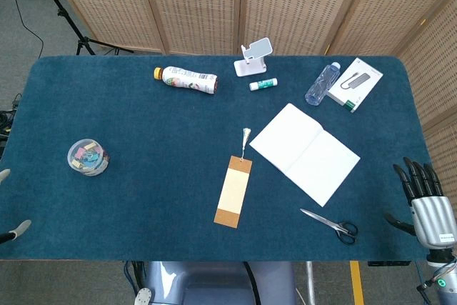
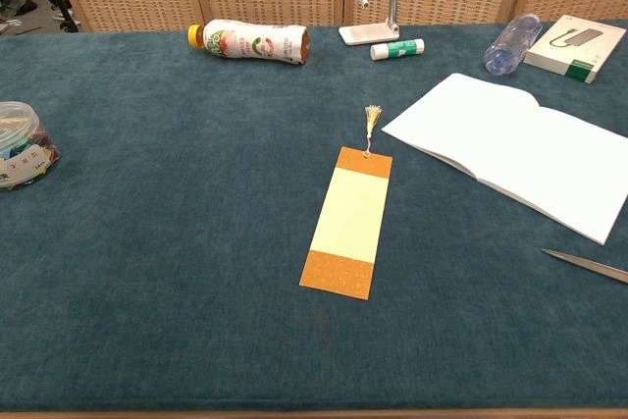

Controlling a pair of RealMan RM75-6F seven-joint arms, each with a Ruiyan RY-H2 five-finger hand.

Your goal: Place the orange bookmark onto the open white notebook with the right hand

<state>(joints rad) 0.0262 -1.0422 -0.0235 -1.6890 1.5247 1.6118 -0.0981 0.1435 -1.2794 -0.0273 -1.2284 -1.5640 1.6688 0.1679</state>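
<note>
1. Flat orange-and-cream paper bookmark [image 2: 350, 220] lies on blue table [image 1: 143, 176], just left of open white notebook [image 1: 305, 151].
2. Right hand [image 1: 425, 201] at table's right edge, fingers spread, empty; grasp not begun.
3. Left hand [image 1: 11, 205]: only fingertips visible; hand open.

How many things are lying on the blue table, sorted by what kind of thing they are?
Bottles: 2, a white labelled bottle with an orange cap and a clear plastic bottle
Paper things: 2, the orange bookmark and the open white notebook
Boxes and tubs: 2, a white box and a round clear tub
Scissors: 1
Glue stick: 1
White stand: 1
Total: 9
</note>
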